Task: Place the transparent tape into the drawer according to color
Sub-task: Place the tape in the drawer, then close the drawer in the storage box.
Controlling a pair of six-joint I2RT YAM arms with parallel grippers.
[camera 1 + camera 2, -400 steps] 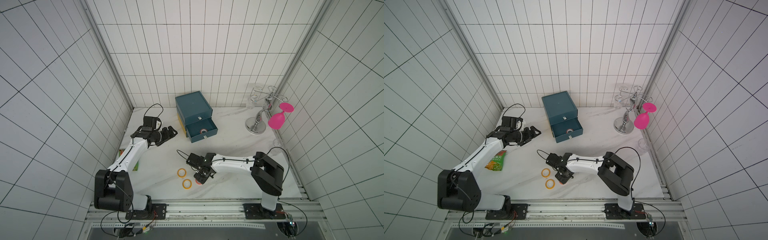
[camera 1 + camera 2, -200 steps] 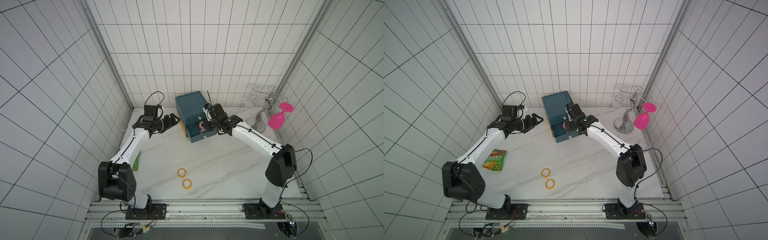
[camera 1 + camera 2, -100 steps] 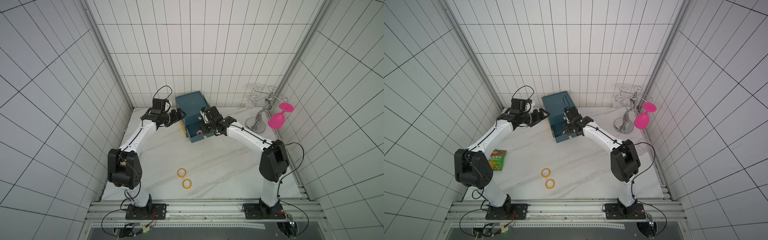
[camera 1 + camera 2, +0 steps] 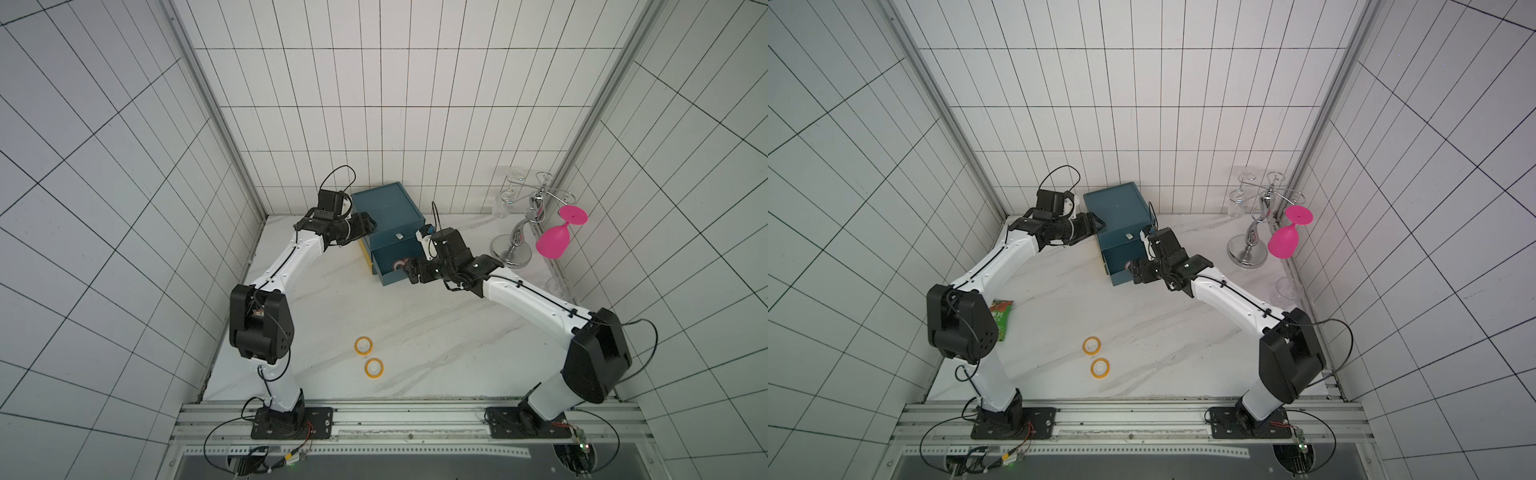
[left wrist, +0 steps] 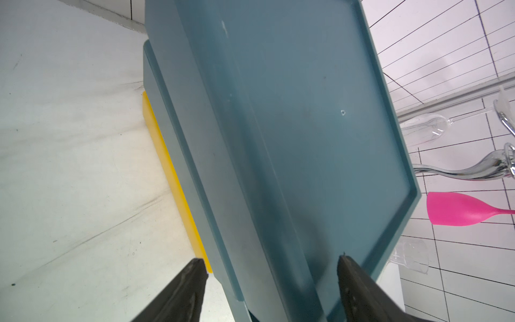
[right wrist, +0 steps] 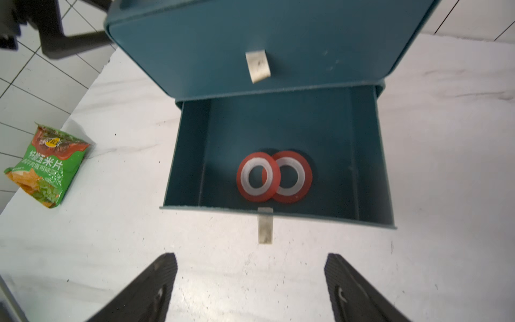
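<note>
The drawer cabinet [image 4: 384, 208] [image 4: 1115, 208] is dark teal and stands at the back of the table, with its bottom drawer [image 6: 367, 156] pulled out. Two red tape rolls [image 6: 257, 179] [image 6: 294, 177] lie overlapping inside that drawer. Two orange-yellow tape rolls [image 4: 363, 345] [image 4: 374, 367] lie flat on the table near the front. My right gripper [image 6: 250, 260] [image 4: 409, 270] hovers open and empty just in front of the drawer's pull tab [image 6: 264, 224]. My left gripper [image 5: 271, 264] [image 4: 368, 224] is open. Its jaws straddle the cabinet's upper left edge, one finger over the top and one beside the yellow side [image 5: 172, 178].
A green snack bag [image 4: 998, 318] [image 6: 47, 164] lies at the table's left edge. A chrome glass rack [image 4: 513, 249] with a hanging pink glass [image 4: 552, 241] stands at the back right. A clear glass [image 4: 557, 286] stands by the right wall.
My right gripper has opened, left a red roll in the drawer and drawn back from it. My left gripper has moved right onto the cabinet's edge and its jaws have narrowed.
</note>
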